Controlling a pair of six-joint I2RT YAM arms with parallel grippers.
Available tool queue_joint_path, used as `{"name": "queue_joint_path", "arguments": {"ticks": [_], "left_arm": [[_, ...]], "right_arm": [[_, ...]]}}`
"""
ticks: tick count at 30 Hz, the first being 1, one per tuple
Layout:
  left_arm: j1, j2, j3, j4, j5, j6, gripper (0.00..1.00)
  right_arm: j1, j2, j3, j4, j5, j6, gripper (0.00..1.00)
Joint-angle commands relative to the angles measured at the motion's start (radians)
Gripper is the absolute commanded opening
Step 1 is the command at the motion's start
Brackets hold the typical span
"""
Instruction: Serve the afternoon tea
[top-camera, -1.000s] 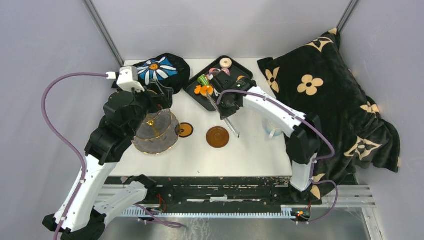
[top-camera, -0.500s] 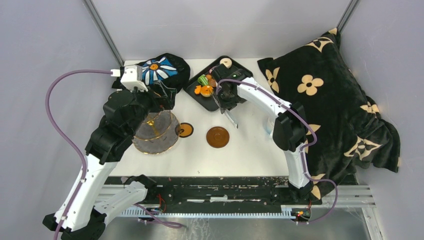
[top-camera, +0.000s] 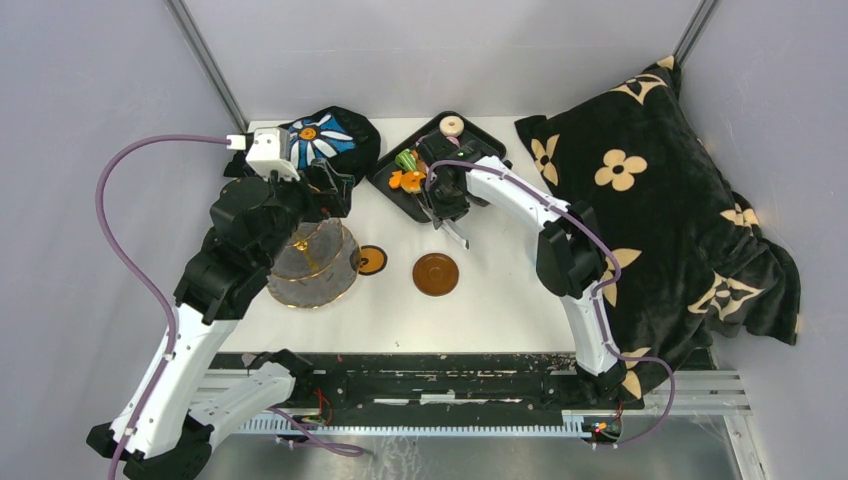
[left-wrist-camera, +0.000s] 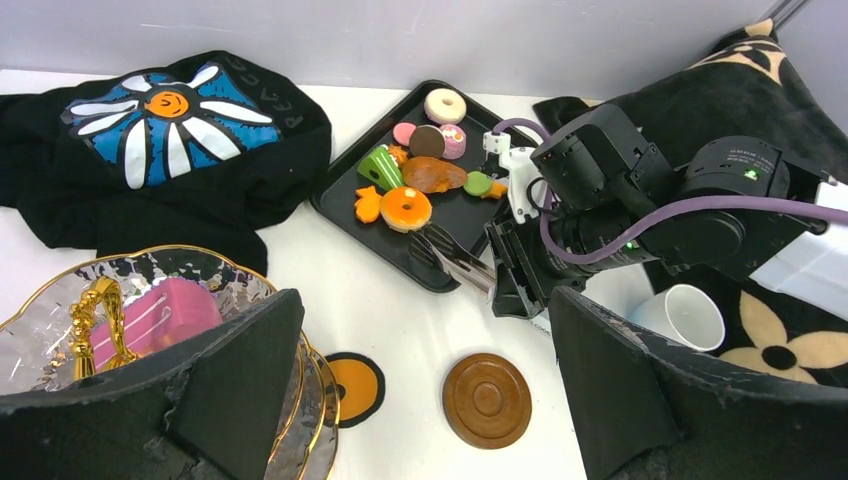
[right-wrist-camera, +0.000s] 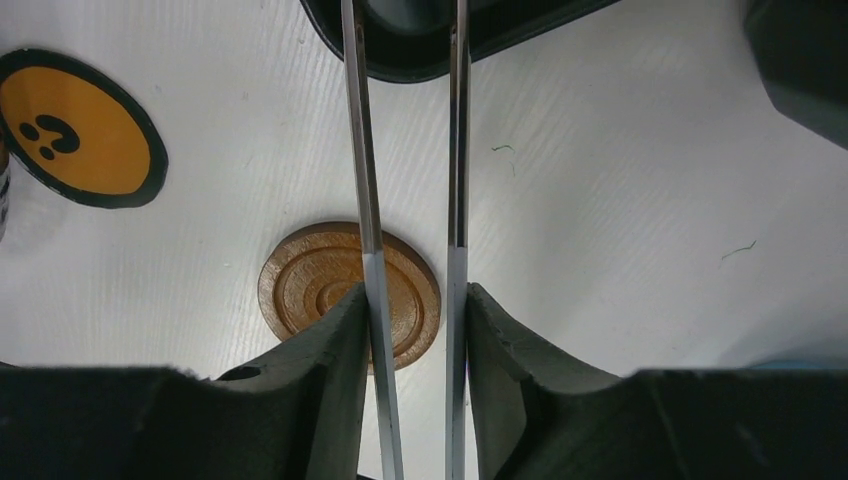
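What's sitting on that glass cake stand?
A pink toy pastry lies on the top tier, beside the gold handle. The lower tiers are mostly hidden behind a finger of the left gripper.

Bright pastries (left-wrist-camera: 406, 208), dark cloth (left-wrist-camera: 165, 105)
Orange, pink, green, brown; saucer (left-wrist-camera: 486, 400) brown; mug (left-wrist-camera: 693, 317) white; cloth black with blue-white flower.

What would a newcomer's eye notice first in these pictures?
The black rectangular tray of colourful toy pastries at the far middle, where the right gripper holds slim metal tongs. Then the three-tier gold-trimmed glass stand at left, carrying a pink toy cake.
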Motion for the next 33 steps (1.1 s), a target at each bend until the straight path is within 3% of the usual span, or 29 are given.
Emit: {"name": "queue_joint_path", "arguments": {"ticks": [1,5,33], "left_arm": [[-0.003,0.004,0.002,0.057,-0.011,0.048,0.99],[-0.002,0.011,0.003,0.056,-0.014,0.048,0.99],[-0.003,0.032,0.011,0.055,-0.02,0.058,0.99]], "right_arm": [[-0.003,0.014,0.052,0.057,0.034,0.022,0.43],[-0.006,0.021,0.056,0.077,0.043,0.037,0.48],[-0.01,0.065,0.063,0.185,0.084,0.114,0.52]]}}
